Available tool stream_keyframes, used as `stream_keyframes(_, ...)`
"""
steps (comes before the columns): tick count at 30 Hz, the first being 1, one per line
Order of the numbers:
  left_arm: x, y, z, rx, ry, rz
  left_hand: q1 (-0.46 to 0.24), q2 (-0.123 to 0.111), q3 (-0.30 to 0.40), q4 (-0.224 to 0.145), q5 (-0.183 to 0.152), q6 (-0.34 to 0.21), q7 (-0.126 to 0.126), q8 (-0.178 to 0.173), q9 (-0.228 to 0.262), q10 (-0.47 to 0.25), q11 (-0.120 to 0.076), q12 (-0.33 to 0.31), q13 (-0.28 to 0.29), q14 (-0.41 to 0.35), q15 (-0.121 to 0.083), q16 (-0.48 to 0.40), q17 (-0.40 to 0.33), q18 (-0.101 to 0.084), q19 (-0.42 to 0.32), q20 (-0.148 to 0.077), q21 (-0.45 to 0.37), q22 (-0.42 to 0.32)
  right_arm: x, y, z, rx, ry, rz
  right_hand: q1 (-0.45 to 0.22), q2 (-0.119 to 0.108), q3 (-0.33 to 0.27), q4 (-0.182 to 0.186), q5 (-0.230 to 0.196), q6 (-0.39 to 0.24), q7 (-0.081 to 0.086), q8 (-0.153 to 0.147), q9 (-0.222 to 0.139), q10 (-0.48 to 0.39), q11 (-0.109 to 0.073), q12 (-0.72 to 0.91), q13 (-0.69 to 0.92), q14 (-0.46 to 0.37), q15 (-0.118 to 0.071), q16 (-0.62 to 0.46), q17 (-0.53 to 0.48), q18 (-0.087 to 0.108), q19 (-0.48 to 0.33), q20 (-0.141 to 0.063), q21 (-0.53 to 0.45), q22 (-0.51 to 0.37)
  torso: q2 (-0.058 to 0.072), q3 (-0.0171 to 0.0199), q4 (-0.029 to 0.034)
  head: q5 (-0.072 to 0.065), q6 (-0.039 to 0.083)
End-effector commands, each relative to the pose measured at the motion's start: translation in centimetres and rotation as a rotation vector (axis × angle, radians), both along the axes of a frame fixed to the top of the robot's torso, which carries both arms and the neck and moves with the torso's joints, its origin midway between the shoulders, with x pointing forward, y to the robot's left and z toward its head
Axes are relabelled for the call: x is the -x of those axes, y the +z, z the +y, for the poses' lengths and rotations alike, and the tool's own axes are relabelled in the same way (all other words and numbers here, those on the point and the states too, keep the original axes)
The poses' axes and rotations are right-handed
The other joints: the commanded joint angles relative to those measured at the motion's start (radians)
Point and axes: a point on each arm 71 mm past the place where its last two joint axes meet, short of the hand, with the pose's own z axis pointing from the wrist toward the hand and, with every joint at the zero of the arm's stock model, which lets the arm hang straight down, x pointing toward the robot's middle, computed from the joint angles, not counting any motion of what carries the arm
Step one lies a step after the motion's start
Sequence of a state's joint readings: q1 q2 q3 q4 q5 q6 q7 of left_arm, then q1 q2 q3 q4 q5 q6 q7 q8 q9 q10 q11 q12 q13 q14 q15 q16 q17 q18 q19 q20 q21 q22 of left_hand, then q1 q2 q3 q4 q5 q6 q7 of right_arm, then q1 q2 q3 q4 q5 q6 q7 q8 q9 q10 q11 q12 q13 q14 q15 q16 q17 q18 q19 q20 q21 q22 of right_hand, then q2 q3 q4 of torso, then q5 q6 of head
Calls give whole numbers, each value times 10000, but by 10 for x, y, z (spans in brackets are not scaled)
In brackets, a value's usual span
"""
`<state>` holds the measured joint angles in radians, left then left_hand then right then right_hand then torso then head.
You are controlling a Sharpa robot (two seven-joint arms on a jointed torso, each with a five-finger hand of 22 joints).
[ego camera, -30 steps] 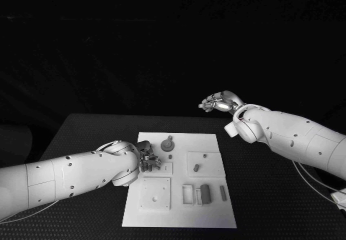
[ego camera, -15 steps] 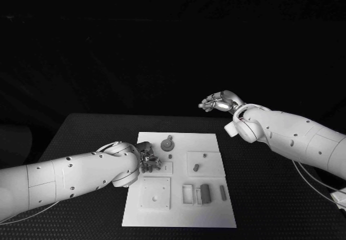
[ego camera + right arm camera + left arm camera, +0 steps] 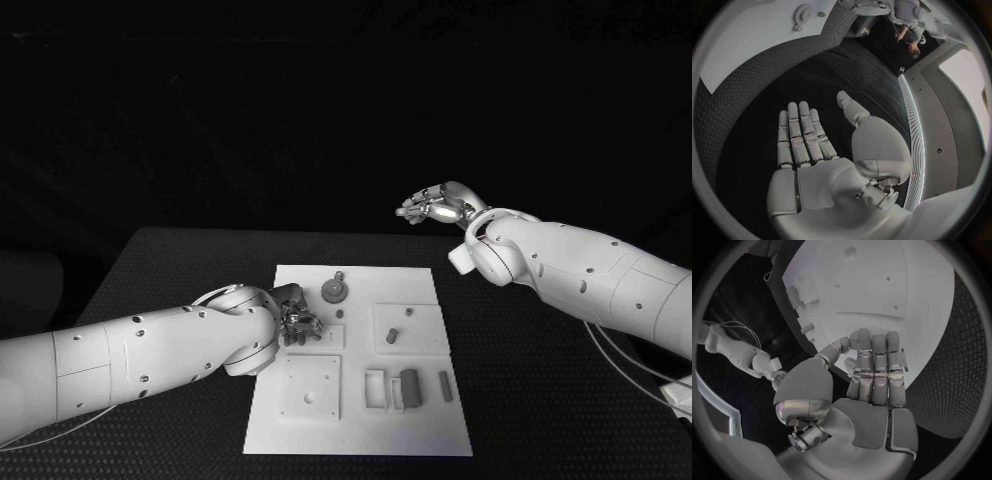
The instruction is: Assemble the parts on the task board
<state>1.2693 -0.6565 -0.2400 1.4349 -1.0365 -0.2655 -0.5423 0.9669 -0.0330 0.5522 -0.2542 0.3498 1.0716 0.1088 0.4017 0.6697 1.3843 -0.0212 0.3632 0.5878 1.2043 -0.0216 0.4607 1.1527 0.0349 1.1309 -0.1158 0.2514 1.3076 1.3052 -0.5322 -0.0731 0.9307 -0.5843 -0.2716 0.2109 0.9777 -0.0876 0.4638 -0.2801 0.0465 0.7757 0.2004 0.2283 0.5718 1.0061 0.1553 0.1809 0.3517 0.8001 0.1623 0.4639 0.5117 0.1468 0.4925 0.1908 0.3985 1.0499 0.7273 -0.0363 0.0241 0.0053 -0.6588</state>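
The task board [image 3: 361, 400] is seen lying in the middle of the black table [image 3: 534, 400], with bare table left on both of its long sides and beyond its far edge. Small grey parts are scattered over it: a round part [image 3: 335, 291] near the far edge, a bar-shaped part [image 3: 411, 387] by the recesses near the right edge, and a short peg [image 3: 391, 336] on a raised square plate.

The left hand [image 3: 294, 318] is held over the board's left edge, beside the round part; in the left wrist view its fingers [image 3: 878, 371] are seen straight and side by side, bent down toward the board, with a small part seemingly gripped.

The right hand [image 3: 436, 207] is held raised beyond the table's far edge, well apart from the board. In the right wrist view its fingers [image 3: 801, 135] are stretched flat, the thumb spread aside, and nothing is held.
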Motion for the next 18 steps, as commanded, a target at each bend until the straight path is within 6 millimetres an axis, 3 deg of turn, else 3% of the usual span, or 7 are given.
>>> stream_keyframes(1, 1, 2, -3, 160, -132, -274, 14, 81, 68, 15, -43, 744, -695, 42, 10, -129, -38, 9, 13, -75, 22, 70, -9, 121, -51, -29, 25, 229, 0, 0, 0, -63, 124, 45, -21, 54, -55, -5, 8, -88, 17, 30, -10, 104, 0, -66, -15, 20, 76, -56, 13, -129, -64, -30, -40, 16, 0, -3, -7, -5, -8)
stream_keyframes(18, -1, 1, -2, 59, -181, -369, 27, 76, 75, 7, -50, 748, -695, 39, 10, -126, -40, 12, 15, -72, 20, 78, -11, 123, -46, -31, 30, 231, 0, 0, 0, -63, 127, 50, -31, 54, -58, -7, 8, -90, 18, 32, -14, 108, -1, -68, -40, 18, 77, -68, 16, -127, -69, -29, -48, 19, -3, 6, 0, 8, -38)
